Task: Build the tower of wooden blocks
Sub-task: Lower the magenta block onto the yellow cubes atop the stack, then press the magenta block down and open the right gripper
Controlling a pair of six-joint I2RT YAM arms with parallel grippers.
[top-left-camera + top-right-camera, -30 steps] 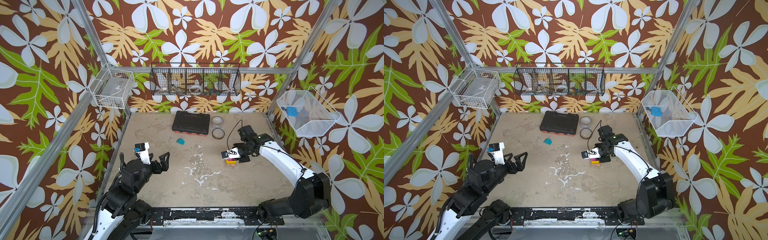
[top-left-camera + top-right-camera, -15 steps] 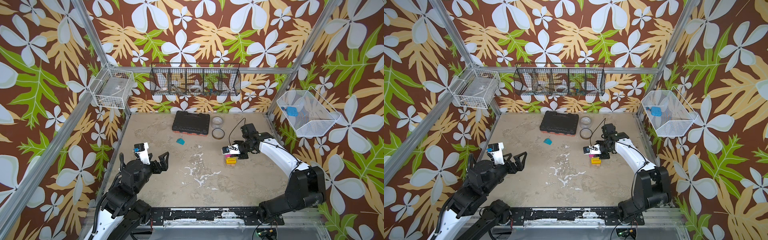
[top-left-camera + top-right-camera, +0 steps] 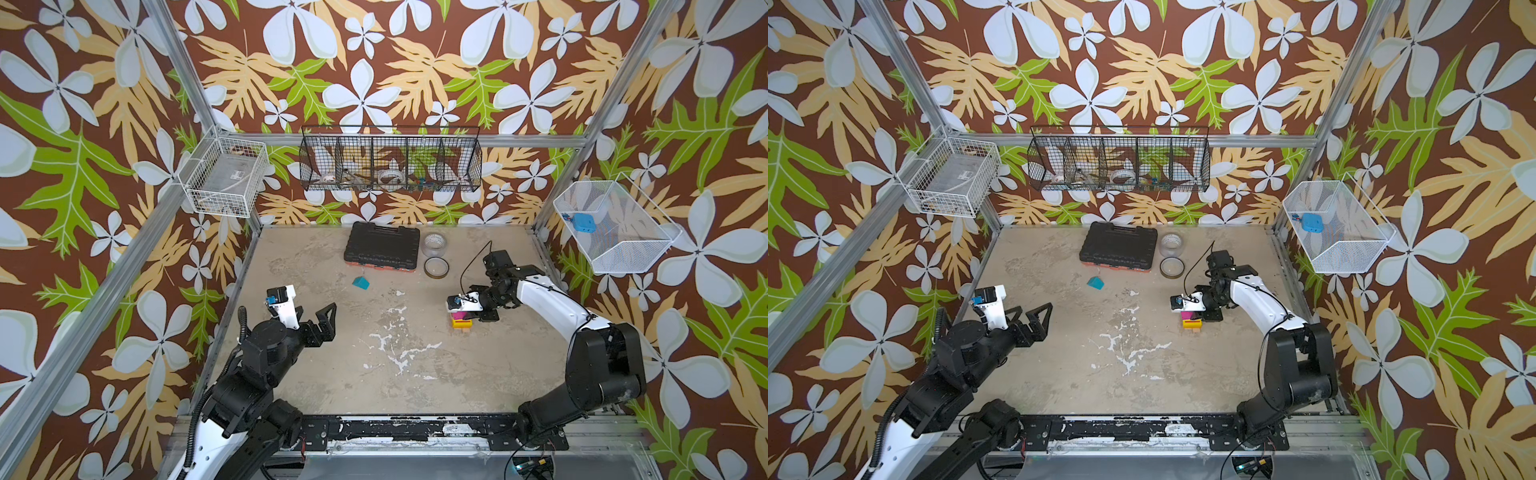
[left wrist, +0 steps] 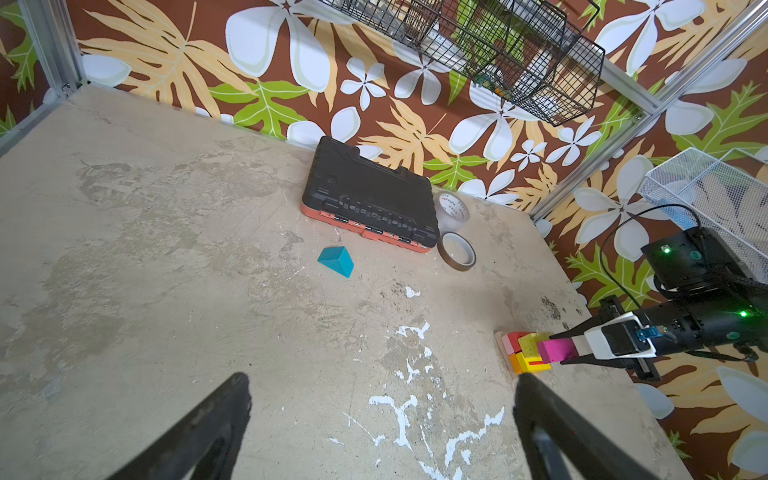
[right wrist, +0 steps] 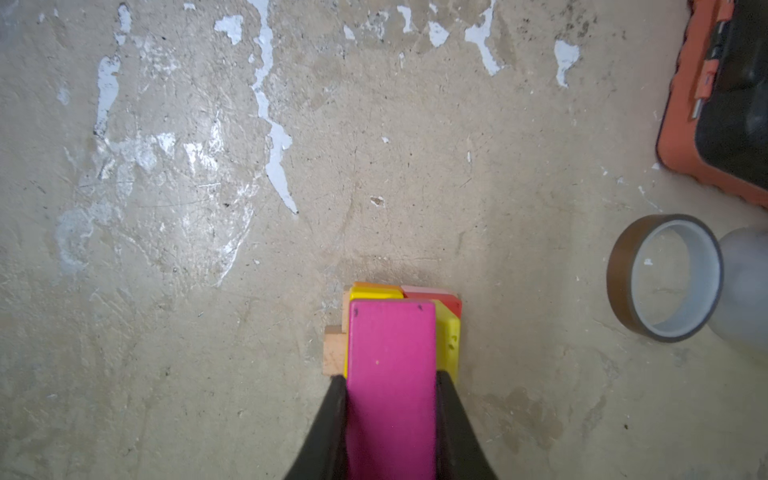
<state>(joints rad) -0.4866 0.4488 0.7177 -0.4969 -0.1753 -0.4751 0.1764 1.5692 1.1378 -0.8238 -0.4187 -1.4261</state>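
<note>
The tower (image 3: 462,324) (image 3: 1192,324) is a low stack right of the table's centre. In the left wrist view the tower (image 4: 524,358) shows a plain wood base with yellow, red-striped, orange and pink blocks. My right gripper (image 5: 391,376) (image 3: 458,315) is shut on a magenta block (image 5: 390,353) (image 4: 556,350), held flat over the stack; I cannot tell whether it touches. A teal wedge (image 3: 360,283) (image 4: 336,261) lies alone nearer the back. My left gripper (image 4: 382,382) (image 3: 314,322) hangs open and empty above the front left.
A black tool case (image 3: 381,247) lies at the back, with a clear tape roll (image 3: 434,245) and a brown tape roll (image 3: 436,267) (image 5: 665,276) beside it, close behind the tower. Wire baskets (image 3: 390,164) hang on the walls.
The right arm's elbow has swung inward and a little back while its gripper stays over the stack, shut on the magenta block. The left arm has not moved.
</note>
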